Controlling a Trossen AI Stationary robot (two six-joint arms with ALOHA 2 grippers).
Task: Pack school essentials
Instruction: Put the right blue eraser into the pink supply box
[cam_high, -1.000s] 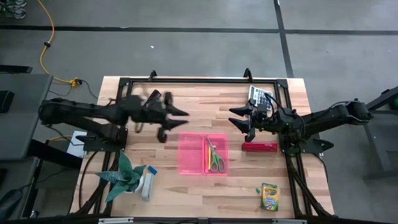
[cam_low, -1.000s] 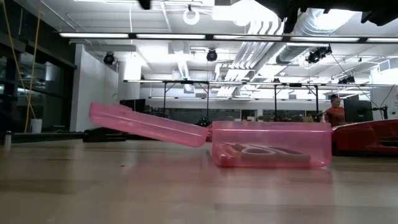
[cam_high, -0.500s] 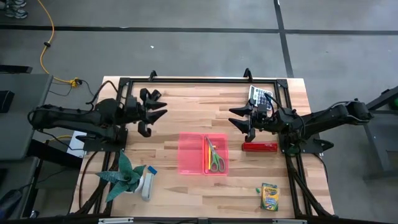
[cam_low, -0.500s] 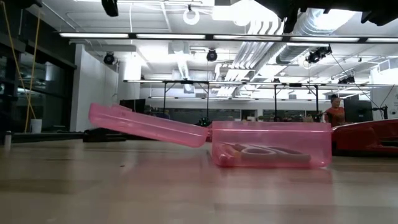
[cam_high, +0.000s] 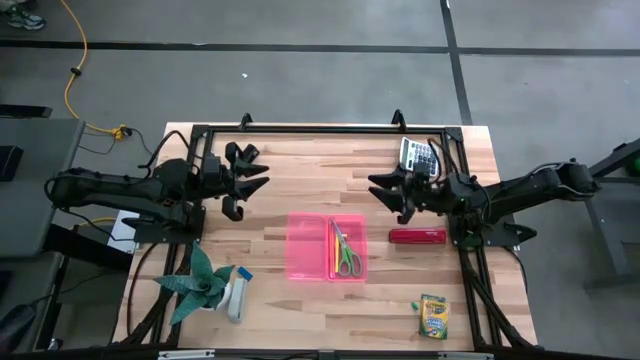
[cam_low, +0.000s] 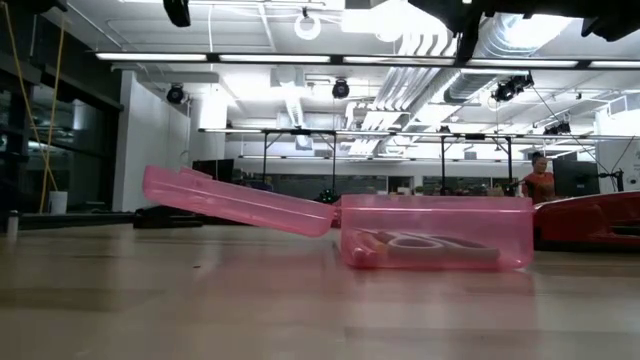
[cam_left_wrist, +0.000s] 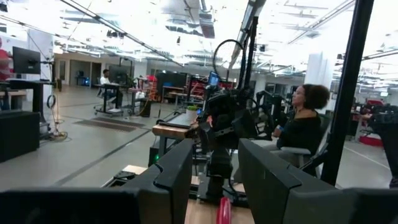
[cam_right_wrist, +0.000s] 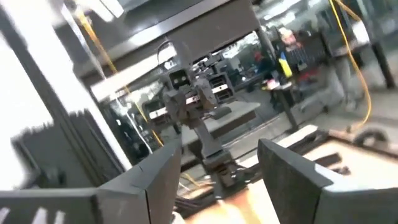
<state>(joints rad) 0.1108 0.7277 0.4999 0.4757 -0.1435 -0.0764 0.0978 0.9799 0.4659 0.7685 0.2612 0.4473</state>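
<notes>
An open pink case (cam_high: 326, 247) lies mid-table, its lid (cam_low: 240, 200) spread toward the left and slanting up from the hinge. In its tray lie green-handled scissors (cam_high: 346, 252) and orange and yellow pencils (cam_high: 333, 243). A red stapler lies right of the tray, and a crayon box (cam_high: 433, 317) near the front right. My left gripper (cam_high: 258, 180) hangs open above the table's far left, apart from all of these. My right gripper (cam_high: 378, 190) hangs open at the far right, facing it. Nothing sits between either pair of fingers (cam_left_wrist: 180, 180) (cam_right_wrist: 286, 174).
A calculator (cam_high: 420, 156) lies at the far right corner behind my right gripper. A green folded-paper plant (cam_high: 200, 283) and a white-and-blue piece (cam_high: 236, 290) lie at the near left. A black frame (cam_high: 320, 130) borders the table. A person (cam_left_wrist: 305, 124) sits beyond the table.
My left gripper has drawn back from above the case's far left corner toward the table's left edge, staying open, and has since held still. My right gripper has rolled a little about its own line while staying in place. The case and its contents have not moved.
</notes>
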